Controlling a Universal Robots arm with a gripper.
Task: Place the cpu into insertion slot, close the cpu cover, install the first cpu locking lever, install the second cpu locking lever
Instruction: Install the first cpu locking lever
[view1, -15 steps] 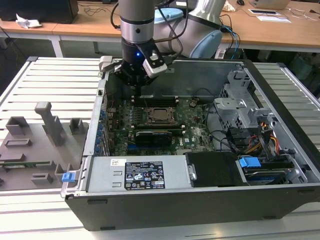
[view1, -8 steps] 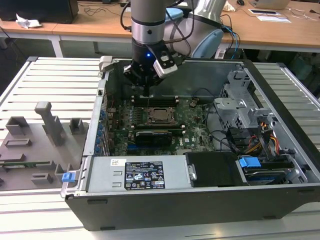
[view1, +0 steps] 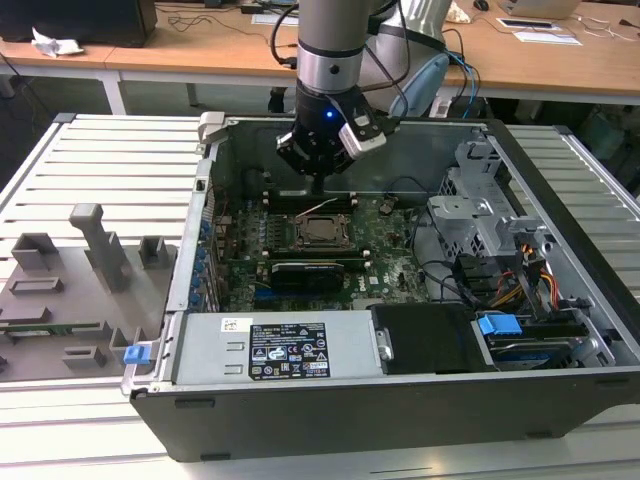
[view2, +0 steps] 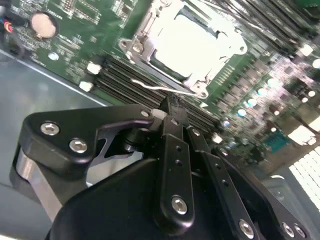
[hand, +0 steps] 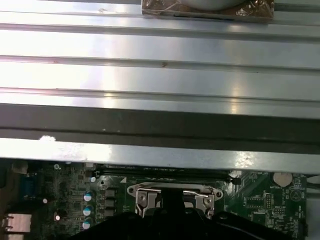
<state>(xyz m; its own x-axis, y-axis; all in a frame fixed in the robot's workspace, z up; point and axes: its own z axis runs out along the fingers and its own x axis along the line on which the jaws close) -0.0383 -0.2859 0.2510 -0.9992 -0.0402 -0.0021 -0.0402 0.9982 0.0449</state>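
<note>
In the exterior view the gripper (view1: 318, 186) hangs inside the open computer case (view1: 560, 340), just behind the insertion slot (view1: 322, 232), where the cpu (view1: 322, 231) sits.

In the second wrist view the fingers (view2: 172, 112) are pressed together, tip at a thin wire lever (view2: 165, 89) beside the cpu cover (view2: 192, 77).

In the first wrist view the cpu cover (hand: 145, 197) lies flat on the motherboard (hand: 260, 200).

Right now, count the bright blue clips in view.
2: one clip by the front corner of the case, exterior view's left; another over the drive bay, exterior view's right. More may be hidden.
</note>
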